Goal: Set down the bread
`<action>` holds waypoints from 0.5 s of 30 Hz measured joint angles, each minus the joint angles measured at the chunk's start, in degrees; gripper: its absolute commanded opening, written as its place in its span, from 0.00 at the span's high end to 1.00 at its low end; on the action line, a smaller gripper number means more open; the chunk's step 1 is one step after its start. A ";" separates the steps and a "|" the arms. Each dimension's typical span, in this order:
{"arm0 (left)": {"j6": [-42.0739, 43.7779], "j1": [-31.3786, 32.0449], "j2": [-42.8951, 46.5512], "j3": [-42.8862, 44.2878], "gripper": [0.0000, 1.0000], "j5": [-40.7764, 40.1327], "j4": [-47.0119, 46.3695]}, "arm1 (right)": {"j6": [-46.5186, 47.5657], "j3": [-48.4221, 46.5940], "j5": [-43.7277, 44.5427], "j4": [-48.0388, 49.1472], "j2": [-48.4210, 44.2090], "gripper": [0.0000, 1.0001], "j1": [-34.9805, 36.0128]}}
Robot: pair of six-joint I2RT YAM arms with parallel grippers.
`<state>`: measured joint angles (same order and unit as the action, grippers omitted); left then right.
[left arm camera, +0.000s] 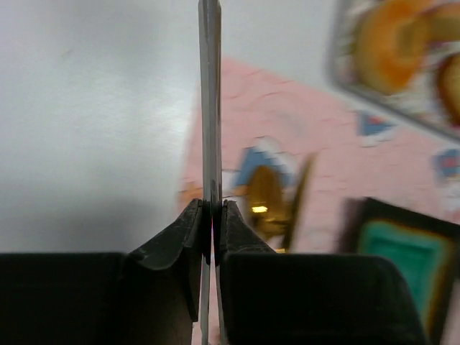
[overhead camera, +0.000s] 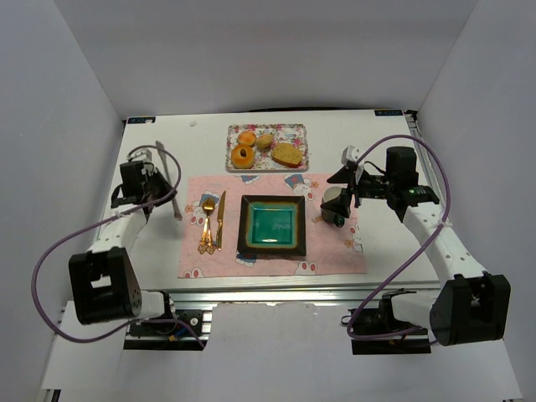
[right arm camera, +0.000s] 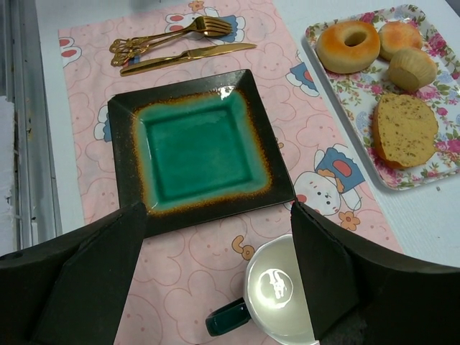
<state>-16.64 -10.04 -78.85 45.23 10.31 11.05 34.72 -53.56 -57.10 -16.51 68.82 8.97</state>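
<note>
The bread lies on a floral tray [overhead camera: 298, 134] at the back: a small pale-golden bun [overhead camera: 265, 141] and an oval toasted slice [overhead camera: 287, 154]. In the right wrist view the bun [right arm camera: 412, 68] and the slice [right arm camera: 405, 129] show on the tray [right arm camera: 431, 172]. My right gripper [overhead camera: 344, 193] is open and empty, hovering over a cup [right arm camera: 284, 291] beside the teal square plate [right arm camera: 198, 147]; its jaws [right arm camera: 218, 208] stand wide apart. My left gripper [overhead camera: 164, 188] is shut on a thin silver utensil [left arm camera: 209, 108], seen edge-on, at the left of the pink placemat [overhead camera: 272, 255].
A ring doughnut [overhead camera: 244, 156] and another round bun [overhead camera: 246, 138] share the tray. A gold fork and knife [overhead camera: 211, 222] lie left of the teal plate [overhead camera: 272, 224]. The cup [overhead camera: 333, 205] stands right of the plate. White walls enclose the table.
</note>
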 measured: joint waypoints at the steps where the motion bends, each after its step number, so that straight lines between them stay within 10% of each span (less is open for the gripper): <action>1: -2.08 1.31 1.62 0.52 0.77 1.46 -0.61 | -0.04 0.00 0.00 0.00 -0.09 0.14 0.00; 15: -12.26 18.82 -4.59 17.42 0.53 7.67 3.23 | -1.25 1.03 -0.11 1.33 -1.01 0.14 -0.42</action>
<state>-28.91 8.78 -83.44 62.65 17.98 14.28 33.47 -52.53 -57.21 -15.18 67.81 8.56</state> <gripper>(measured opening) 0.462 0.860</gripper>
